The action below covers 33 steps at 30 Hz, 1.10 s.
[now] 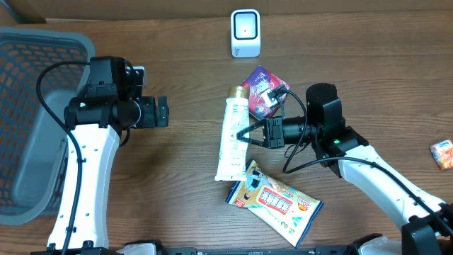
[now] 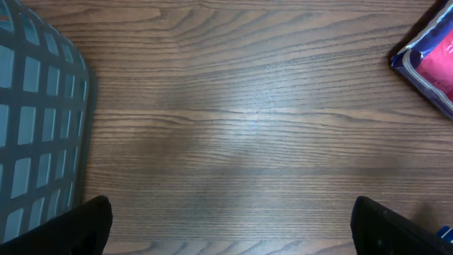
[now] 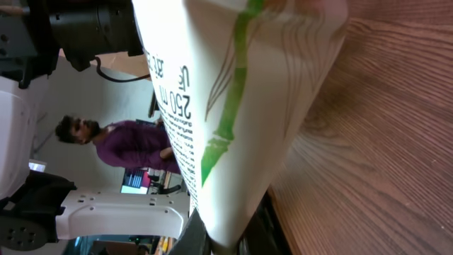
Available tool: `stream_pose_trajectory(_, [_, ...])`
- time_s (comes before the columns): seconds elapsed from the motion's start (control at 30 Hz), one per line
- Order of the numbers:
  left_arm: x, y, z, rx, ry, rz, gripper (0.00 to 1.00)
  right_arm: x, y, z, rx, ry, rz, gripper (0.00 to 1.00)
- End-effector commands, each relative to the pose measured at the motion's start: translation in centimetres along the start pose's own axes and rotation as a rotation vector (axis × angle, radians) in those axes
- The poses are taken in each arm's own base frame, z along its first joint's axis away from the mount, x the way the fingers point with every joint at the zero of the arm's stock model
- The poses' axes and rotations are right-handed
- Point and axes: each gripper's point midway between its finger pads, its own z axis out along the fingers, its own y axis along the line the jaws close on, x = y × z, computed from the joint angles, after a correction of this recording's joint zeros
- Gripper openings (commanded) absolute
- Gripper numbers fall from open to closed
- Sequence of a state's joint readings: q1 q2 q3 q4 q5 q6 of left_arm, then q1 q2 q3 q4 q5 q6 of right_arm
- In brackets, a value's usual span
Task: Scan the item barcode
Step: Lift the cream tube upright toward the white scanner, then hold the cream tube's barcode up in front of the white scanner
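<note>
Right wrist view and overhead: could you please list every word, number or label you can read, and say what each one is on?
"250 m": on the white tube, running sideways; the rest curves out of sight.
Smaller print beside it on the tube: too blurred to read.
Print on the snack packet, overhead: too small to read.
Print on the purple packet, overhead: too small to read.
Left wrist view: no readable text.

Basket (image 1: 28,120): the overhead frame's left edge cuts it off from you.
Tube (image 3: 241,106): it overfills your right wrist view, both ends cropped.
Orange packet (image 1: 442,154): clipped by the overhead's right edge; label too small for you to read.
Left gripper (image 2: 230,227): you get only two dark fingertips (image 2: 85,227), cropped by the bottom edge.
</note>
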State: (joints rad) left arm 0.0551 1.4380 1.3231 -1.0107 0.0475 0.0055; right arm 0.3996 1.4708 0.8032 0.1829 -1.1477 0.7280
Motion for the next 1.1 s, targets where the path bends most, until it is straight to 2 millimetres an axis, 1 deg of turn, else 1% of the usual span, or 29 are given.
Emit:
stream_pose_trajectory(0.0, [0.0, 0.3, -0.3, -0.009, -0.006, -0.015, 1.0, -1.7, 1.1, -0.5, 0.034, -0.073, -0.19, 0.04])
stream_pose_trajectory(0.07, [0.0, 0.3, -0.3, -0.009, -0.006, -0.015, 1.0, -3.5, -0.5, -0.9, 0.147, -0.163, -0.318, 0.04])
stream_pose_trajectory(0.13, [0.0, 0.3, -0.3, -0.009, -0.006, -0.015, 1.0, -5.3, -1.4, -1.5, 0.239, -0.241, -0.352, 0.04])
stream_pose_trajectory(0.2, [0.0, 0.3, -0.3, -0.009, -0.006, -0.015, 1.0, -6.6, -1.0, -1.8, 0.267, -0.283, -0.373, 0.04])
stream_pose_trajectory(0.23, [0.0, 0.3, -0.3, -0.009, -0.006, -0.015, 1.0, -7.5, 0.0, -1.8, 0.258, -0.297, -0.396, 0.04])
stream_pose_trajectory(0.27, [0.0, 0.3, -0.3, -0.009, -0.006, -0.015, 1.0, -8.1, 0.3, -2.0, 0.269, -0.312, -0.404, 0.04])
stream_pose_trajectory(0.3, [0.0, 0.3, -0.3, -0.009, -0.006, -0.015, 1.0, -8.6, 0.5, -2.2, 0.287, -0.323, -0.426, 0.04])
stream_pose_trajectory(0.37, [0.0, 0.3, -0.3, -0.009, -0.006, -0.015, 1.0, -9.8, 0.4, -2.7, 0.365, -0.342, -0.532, 0.04])
stream_pose_trajectory(0.47, [0.0, 0.3, -0.3, -0.009, -0.006, -0.015, 1.0, -12.5, -0.4, -4.6, 0.589, -0.4, -0.742, 0.04])
stream_pose_trajectory(0.5, [0.0, 0.3, -0.3, -0.009, -0.006, -0.015, 1.0, -13.9, -0.7, -5.7, 0.698, -0.434, -0.815, 0.04])
stream_pose_trajectory(0.57, [0.0, 0.3, -0.3, -0.009, -0.006, -0.015, 1.0, -16.0, -1.0, -8.1, 0.873, -0.504, -0.895, 0.04])
stream_pose_trajectory(0.6, [0.0, 0.3, -0.3, -0.009, -0.006, -0.015, 1.0, -17.2, -1.0, -9.6, 0.982, -0.545, -0.946, 0.04])
stream_pose_trajectory(0.67, [0.0, 0.3, -0.3, -0.009, -0.006, -0.015, 1.0, -18.7, -0.6, -11.4, 1.128, -0.575, -1.069, 0.04])
stream_pose_trajectory(0.7, [0.0, 0.3, -0.3, -0.009, -0.006, -0.015, 1.0, -19.3, -0.5, -11.8, 1.186, -0.568, -1.143, 0.04])
stream_pose_trajectory(0.73, [0.0, 0.3, -0.3, -0.009, -0.006, -0.015, 1.0, -20.3, -0.8, -12.2, 1.274, -0.543, -1.267, 0.04])
stream_pose_trajectory(0.77, [0.0, 0.3, -0.3, -0.009, -0.006, -0.015, 1.0, -20.9, -1.3, -12.2, 1.318, -0.526, -1.324, 0.04])
stream_pose_trajectory(0.8, [0.0, 0.3, -0.3, -0.009, -0.006, -0.015, 1.0, -21.8, -2.4, -12.4, 1.397, -0.506, -1.395, 0.04])
stream_pose_trajectory(0.9, [0.0, 0.3, -0.3, -0.009, -0.006, -0.015, 1.0, -23.4, -4.6, -12.5, 1.536, -0.487, -1.513, 0.04])
stream_pose_trajectory(1.0, [0.0, 0.3, -0.3, -0.009, -0.006, -0.015, 1.0, -25.4, -5.8, -12.5, 1.637, -0.542, -1.617, 0.04])
stream_pose_trajectory(1.07, [0.0, 0.3, -0.3, -0.009, -0.006, -0.015, 1.0, -26.7, -6.8, -12.3, 1.667, -0.545, -1.648, 0.04])
